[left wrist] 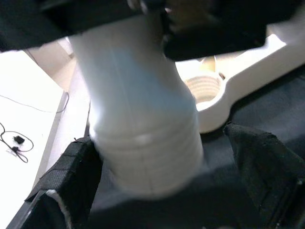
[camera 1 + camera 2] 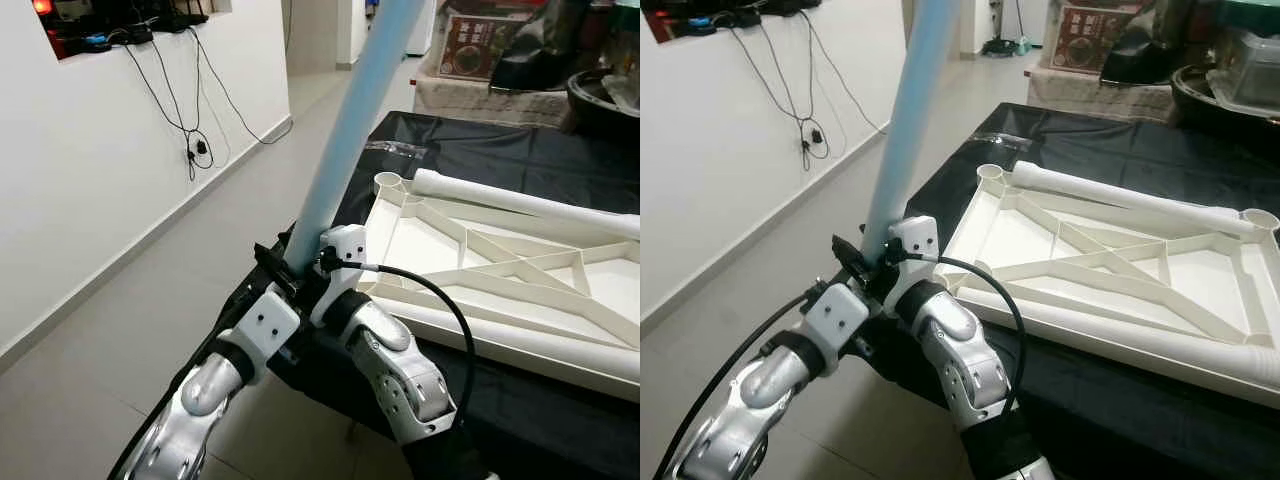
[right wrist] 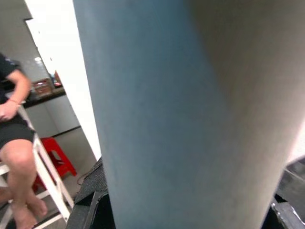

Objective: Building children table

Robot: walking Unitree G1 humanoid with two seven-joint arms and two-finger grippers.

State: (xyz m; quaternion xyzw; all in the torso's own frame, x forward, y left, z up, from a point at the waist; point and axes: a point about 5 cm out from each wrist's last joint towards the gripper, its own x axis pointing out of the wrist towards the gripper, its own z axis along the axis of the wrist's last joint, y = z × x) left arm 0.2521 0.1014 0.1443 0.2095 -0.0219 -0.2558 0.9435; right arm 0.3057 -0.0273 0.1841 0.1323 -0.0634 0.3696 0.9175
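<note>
A long light-blue table leg (image 2: 350, 120) slants up and away from the table's near left corner. My left gripper (image 2: 278, 262) is open around its lower end and my right gripper is shut on it, side by side. The leg's ribbed end (image 1: 145, 152) hangs over the black cloth, a short way from a threaded corner socket (image 1: 204, 88). The white tabletop (image 2: 500, 335) lies upside down on the cloth, ribs up. A white leg (image 2: 520, 200) lies along its far edge beside a corner socket (image 2: 388, 181).
The black-covered table (image 2: 470, 140) fills the right side, with boxes and bags (image 2: 480, 45) behind it. A white wall with hanging cables (image 2: 190, 130) runs along the left, with tiled floor between. A person (image 3: 14, 124) sits on a white stool by a red stool (image 3: 57, 157).
</note>
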